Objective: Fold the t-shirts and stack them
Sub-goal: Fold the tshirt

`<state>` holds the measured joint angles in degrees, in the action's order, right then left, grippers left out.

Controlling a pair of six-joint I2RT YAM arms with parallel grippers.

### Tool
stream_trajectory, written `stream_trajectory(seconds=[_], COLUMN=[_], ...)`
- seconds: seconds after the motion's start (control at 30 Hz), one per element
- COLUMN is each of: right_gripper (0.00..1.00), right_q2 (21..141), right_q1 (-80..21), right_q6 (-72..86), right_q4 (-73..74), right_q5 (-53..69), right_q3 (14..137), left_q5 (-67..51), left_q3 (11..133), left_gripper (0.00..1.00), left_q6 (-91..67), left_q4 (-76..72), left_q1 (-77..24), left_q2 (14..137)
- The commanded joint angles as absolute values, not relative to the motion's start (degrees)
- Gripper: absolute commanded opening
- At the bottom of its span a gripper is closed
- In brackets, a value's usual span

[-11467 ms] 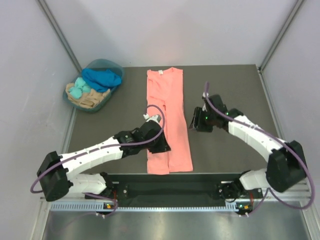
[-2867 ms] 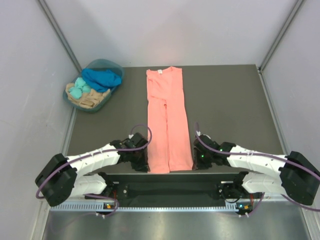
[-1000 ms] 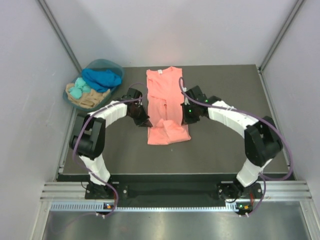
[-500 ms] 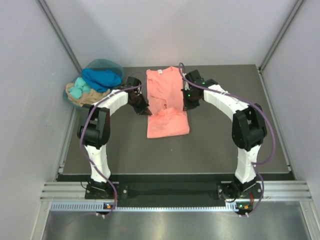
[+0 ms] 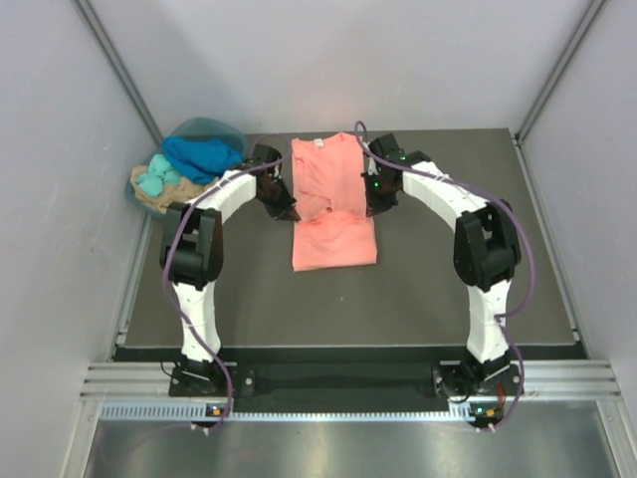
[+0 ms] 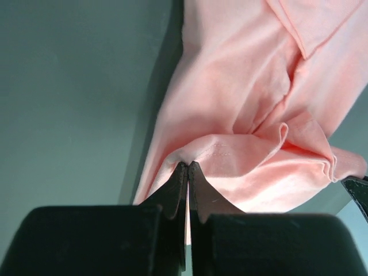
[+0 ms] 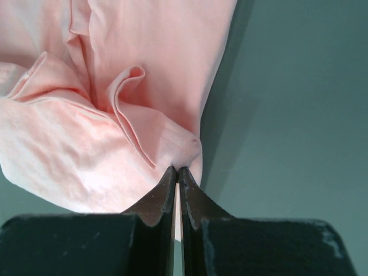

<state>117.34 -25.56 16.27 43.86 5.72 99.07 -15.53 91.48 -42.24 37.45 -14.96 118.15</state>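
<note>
Centre of the top view: the salmon-pink t-shirt (image 5: 333, 244) lies as a narrow strip on the table (image 5: 448, 279), its near half doubled over towards the collar. We judge a crosswise fold is in hand. The left gripper (image 6: 188, 167) pinches the hem corner on the left and the right gripper (image 7: 177, 169) its twin, jaws pressed on cloth, to hold the hem level. Upper left, the teal basket (image 5: 204, 123) holds the blue t-shirt (image 5: 204, 154), turquoise t-shirt (image 5: 152, 181) and tan t-shirt (image 5: 179, 202), unfolded

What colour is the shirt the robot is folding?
The shirt is salmon pink; the top view shows it best.
</note>
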Motion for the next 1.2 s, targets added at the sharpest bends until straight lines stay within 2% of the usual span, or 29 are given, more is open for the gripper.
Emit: stream_trajectory(seconds=[0.0, 1.17], right_gripper=[0.0, 0.0], right_q2=[118.47, 124.19], right_q1=[-24.61, -23.29], right_q6=[14.59, 12.57], right_q4=[43.51, 38.59], right_q5=[5.36, 5.27], right_q3=[103.44, 108.89], left_q5=[-14.94, -12.39], left_q3=[94.74, 99.67], left_gripper=[0.0, 0.0], left_q6=[-42.01, -43.86], left_q4=[38.14, 37.53], left_q1=[-13.98, -13.54], left_q2=[119.53, 124.36])
